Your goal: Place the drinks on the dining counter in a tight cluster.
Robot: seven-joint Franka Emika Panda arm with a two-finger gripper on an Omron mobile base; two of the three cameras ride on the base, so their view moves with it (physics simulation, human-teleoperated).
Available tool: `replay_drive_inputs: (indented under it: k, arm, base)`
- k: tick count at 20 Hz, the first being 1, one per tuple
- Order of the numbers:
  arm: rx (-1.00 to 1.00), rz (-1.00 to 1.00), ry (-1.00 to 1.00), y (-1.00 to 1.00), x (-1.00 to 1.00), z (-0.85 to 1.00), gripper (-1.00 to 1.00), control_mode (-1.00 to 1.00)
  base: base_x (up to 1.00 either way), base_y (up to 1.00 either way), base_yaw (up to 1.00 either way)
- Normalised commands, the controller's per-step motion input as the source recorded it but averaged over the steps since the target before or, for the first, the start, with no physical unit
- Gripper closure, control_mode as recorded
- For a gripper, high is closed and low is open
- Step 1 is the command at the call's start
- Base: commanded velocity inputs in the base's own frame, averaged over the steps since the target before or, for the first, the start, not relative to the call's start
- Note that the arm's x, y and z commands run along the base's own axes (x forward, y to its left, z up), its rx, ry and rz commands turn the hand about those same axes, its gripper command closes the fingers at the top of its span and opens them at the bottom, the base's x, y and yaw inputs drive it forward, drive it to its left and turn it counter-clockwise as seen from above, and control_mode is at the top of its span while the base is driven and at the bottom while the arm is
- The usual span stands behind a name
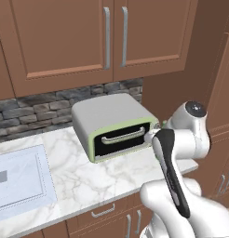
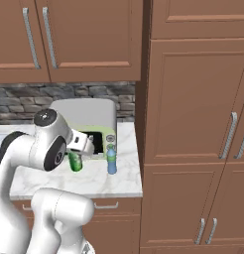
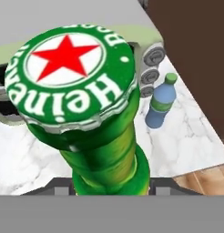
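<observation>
gripper pinching the green bottle by its neck (red-star cap right up in the hand view), held off the marble counter, toaster oven just behind, small blue bottle standing near its right front corner, tall brown cabinet beside

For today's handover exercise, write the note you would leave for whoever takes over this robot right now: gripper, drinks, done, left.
Gripper: closed around the green bottle; fingertips hidden behind it.
Pale-blue bottle stands upright on the marble worktop, by the toaster oven near the tall cabinet.
Done: green bottle gripped, apparently; whether it is lifted is unclear.
Left: carry each drink to the dining counter and cluster them tightly.
</observation>
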Motion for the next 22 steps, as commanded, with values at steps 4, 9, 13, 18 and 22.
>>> replay_drive_inputs:
  k: [4, 9, 13, 18, 22]
  arm:
    - [-0.08, 0.00, -0.01, 0.21, -0.44, 0.91, 1.00, -1.00]
    - [0.00, 0.04, -0.10, 0.01, -0.56, 0.36, 1.00, -1.00]
    - [0.01, 0.00, -0.10, -0.04, -0.24, 0.30, 1.00, -1.00]
    - [0.07, 0.00, -0.06, -0.21, -0.02, 0.24, 1.00, -1.00]
    - [0.06, 0.00, 0.00, -0.35, 0.02, 0.40, 1.00, -1.00]
  base:
    - [0.00, 0.00, 0.00]
    - [0.00, 0.00, 0.00]
    - [0.00, 0.00, 0.00]
    - [0.00, 0.00, 0.00]
    - [0.00, 0.00, 0.00]
